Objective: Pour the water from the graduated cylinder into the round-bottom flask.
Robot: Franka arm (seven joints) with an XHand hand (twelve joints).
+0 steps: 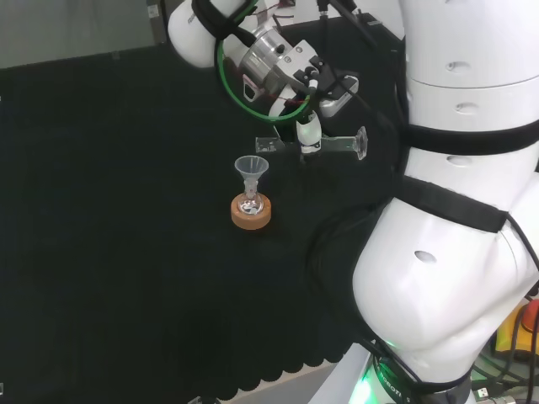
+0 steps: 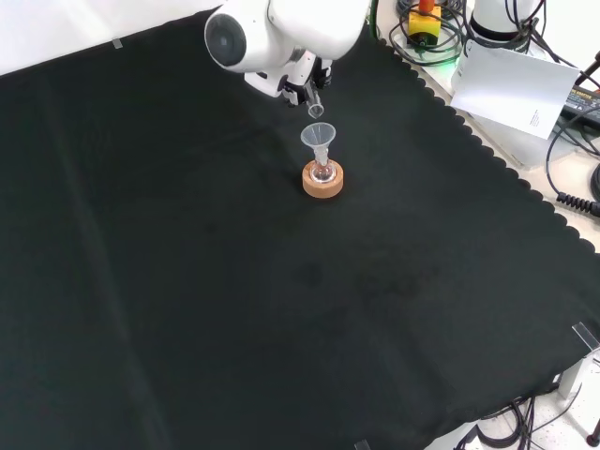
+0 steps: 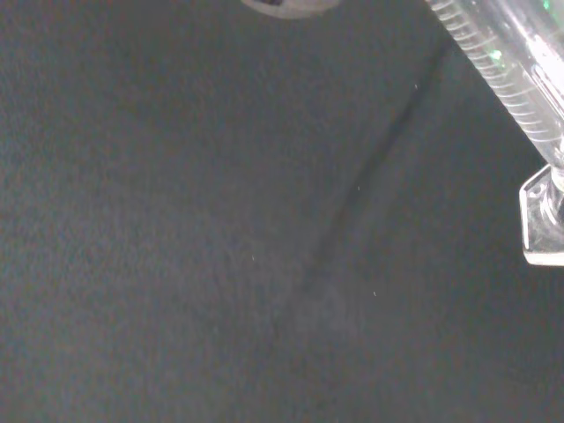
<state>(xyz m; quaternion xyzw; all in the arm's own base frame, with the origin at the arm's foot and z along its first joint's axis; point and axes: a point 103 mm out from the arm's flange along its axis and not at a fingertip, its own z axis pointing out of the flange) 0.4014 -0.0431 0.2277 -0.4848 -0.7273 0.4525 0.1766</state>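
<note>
A small clear round-bottom flask [image 1: 250, 204] stands on a cork ring [image 1: 252, 217] with a clear funnel [image 1: 250, 167] in its neck. Right of and above the funnel in the head view, the hand [image 1: 308, 126] is shut on a clear graduated cylinder [image 1: 337, 143], which it holds about level. The cylinder's left end is close to the funnel's rim. From the front, the cylinder's near end [image 2: 316, 110] hangs just above the funnel [image 2: 318, 137], below the hand [image 2: 305, 82]. The wrist view has the cylinder's marked tube [image 3: 507, 66] and foot [image 3: 542, 220]. I cannot tell whether it holds water.
The arm's big white links [image 1: 455, 210] rise at the head view's right. The cloth's scalloped edge [image 2: 487, 141] runs along the front view's right, with a white sheet [image 2: 516, 89] and cables [image 2: 572, 187] beyond it. Black cloth [image 2: 234, 300] spreads round the flask.
</note>
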